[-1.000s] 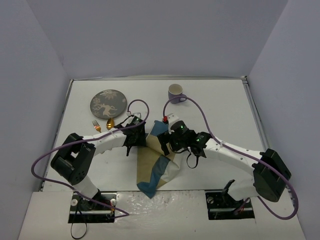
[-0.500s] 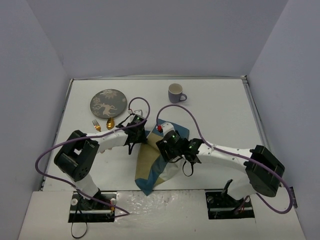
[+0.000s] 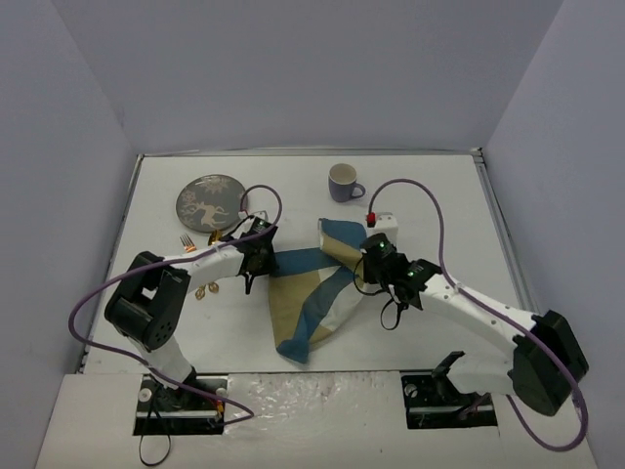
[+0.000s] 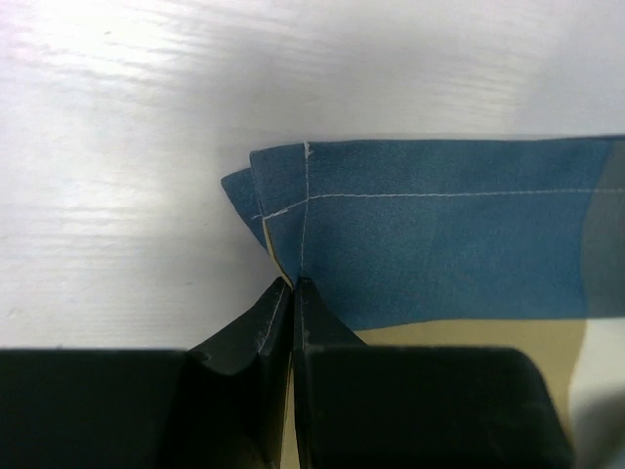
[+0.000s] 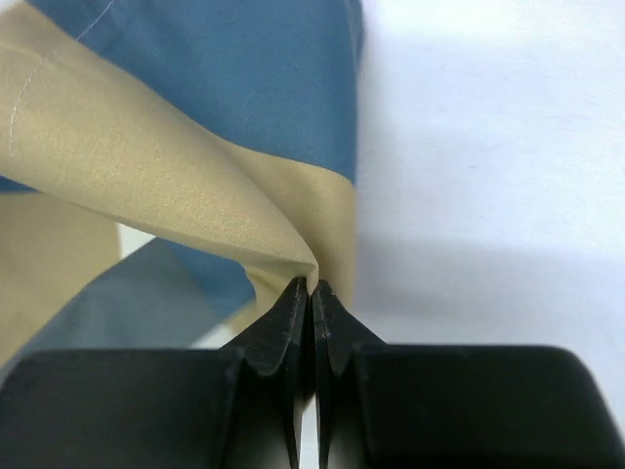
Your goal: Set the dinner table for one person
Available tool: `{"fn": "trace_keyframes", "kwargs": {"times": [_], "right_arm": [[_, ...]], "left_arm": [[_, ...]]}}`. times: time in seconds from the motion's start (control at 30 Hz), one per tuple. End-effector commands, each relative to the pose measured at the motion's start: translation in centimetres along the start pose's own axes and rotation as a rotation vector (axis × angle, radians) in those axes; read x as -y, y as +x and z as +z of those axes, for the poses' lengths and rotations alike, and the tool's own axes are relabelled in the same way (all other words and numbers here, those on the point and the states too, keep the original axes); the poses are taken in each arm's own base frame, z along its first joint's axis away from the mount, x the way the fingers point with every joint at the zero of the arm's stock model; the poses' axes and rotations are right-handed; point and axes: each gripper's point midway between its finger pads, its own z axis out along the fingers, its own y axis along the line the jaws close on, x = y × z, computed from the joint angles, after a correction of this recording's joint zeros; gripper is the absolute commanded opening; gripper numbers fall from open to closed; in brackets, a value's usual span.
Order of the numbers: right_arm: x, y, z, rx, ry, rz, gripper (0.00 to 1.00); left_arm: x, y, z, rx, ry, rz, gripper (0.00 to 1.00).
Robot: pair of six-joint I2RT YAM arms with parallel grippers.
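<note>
The blue-and-beige checked placemat (image 3: pixel 311 293) lies crumpled and partly spread on the white dinner table (image 3: pixel 439 205). My left gripper (image 3: pixel 264 260) is at its left end. In the left wrist view that gripper (image 4: pixel 293 284) is shut on the placemat's (image 4: pixel 439 244) stitched blue corner. My right gripper (image 3: pixel 364 266) is at the cloth's right side, where a fold stands raised off the table. In the right wrist view this gripper (image 5: pixel 312 286) is shut on a beige fold of the placemat (image 5: pixel 176 137).
A dark patterned plate (image 3: pixel 211 201) sits at the back left. A purple mug (image 3: pixel 341 182) stands at the back centre. A gold fork (image 3: pixel 186 240) lies beside the left arm, and more gold cutlery (image 3: pixel 205 289) shows just below that arm.
</note>
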Motion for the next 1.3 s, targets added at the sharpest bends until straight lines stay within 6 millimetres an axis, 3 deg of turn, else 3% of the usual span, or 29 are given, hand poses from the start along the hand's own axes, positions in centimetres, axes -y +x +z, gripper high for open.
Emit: {"fn": "trace_keyframes", "kwargs": {"times": [0.0, 0.13, 0.17, 0.27, 0.37, 0.43, 0.53, 0.67, 0.7, 0.8, 0.9, 1.07, 1.27], "right_arm": [[3.6, -0.1, -2.4, 0.052, 0.119, 0.204, 0.00], [6.0, 3.5, -3.3, -0.028, 0.193, 0.380, 0.06], [6.3, 4.3, -3.5, -0.045, 0.197, 0.417, 0.22], [6.1, 5.9, -3.9, -0.086, 0.168, 0.516, 0.41], [6.2, 7.1, -4.3, -0.114, 0.163, 0.590, 0.66], [6.4, 6.9, -4.8, -0.101, 0.160, 0.608, 0.75], [6.5, 3.8, -5.9, -0.010, 0.123, 0.559, 0.81], [7.9, -0.2, -5.5, 0.066, 0.226, 0.455, 0.85], [8.0, -0.3, -5.5, 0.066, 0.232, 0.424, 0.86], [7.0, -4.1, -2.8, 0.073, 0.215, 0.339, 0.81], [6.4, -4.8, 0.6, 0.011, 0.183, 0.325, 0.74], [7.0, -6.0, 5.3, -0.013, 0.276, 0.312, 0.75], [11.4, -7.0, 8.9, -0.037, 0.368, 0.362, 0.77]], "left_arm": [[-2.2, -0.2, -1.7, 0.020, -0.064, -0.022, 0.00], [-3.0, 0.8, -1.8, 0.017, -0.071, -0.035, 0.00], [-3.2, 1.1, -1.8, 0.016, -0.072, -0.039, 0.00], [-3.4, 1.5, -1.9, 0.018, -0.072, -0.052, 0.00], [-3.5, 1.9, -1.8, 0.028, -0.064, -0.068, 0.00], [-3.7, 2.1, -1.9, 0.034, -0.061, -0.073, 0.00], [-3.7, 2.2, -2.0, 0.034, -0.058, -0.061, 0.00], [-3.6, 2.1, -2.1, 0.036, -0.054, -0.053, 0.00], [-3.6, 2.1, -2.1, 0.035, -0.055, -0.053, 0.00], [-3.8, 2.0, -2.3, 0.039, -0.060, -0.047, 0.00], [-3.9, 2.0, -2.3, 0.035, -0.070, -0.042, 0.00], [-3.6, 1.9, -2.2, 0.039, -0.058, -0.050, 0.00], [-3.7, 1.9, -2.7, 0.040, -0.062, -0.045, 0.00]]}}
